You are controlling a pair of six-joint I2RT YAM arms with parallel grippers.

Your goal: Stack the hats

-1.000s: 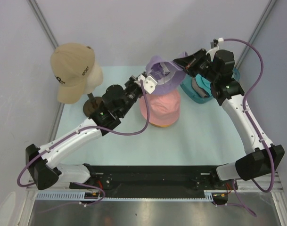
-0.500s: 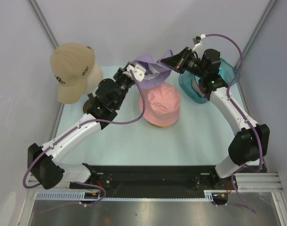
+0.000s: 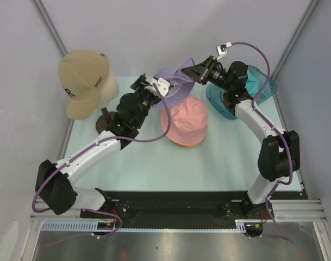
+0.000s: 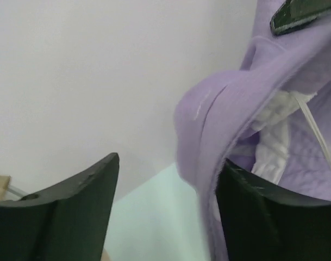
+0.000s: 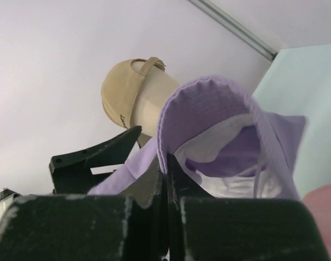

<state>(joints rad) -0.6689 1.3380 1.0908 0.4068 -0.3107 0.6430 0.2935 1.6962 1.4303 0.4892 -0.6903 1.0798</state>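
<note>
The lilac hat (image 3: pixel 173 88) is held aloft, its brim pinched fast in the clamped right gripper (image 3: pixel 194 72). The left gripper (image 3: pixel 154 86) is spread apart, and the lilac brim is seen between its fingers, just beside one of them (image 4: pixel 247 212). The pink hat (image 3: pixel 186 122) lies below both grippers, resting on a yellow-orange hat (image 3: pixel 179 144). Both arms are stretched forward with elbows turned outward, and their wrists converge on the lilac hat. "SPORT" is read on the tan cap (image 3: pixel 81 81), left of the left gripper.
</note>
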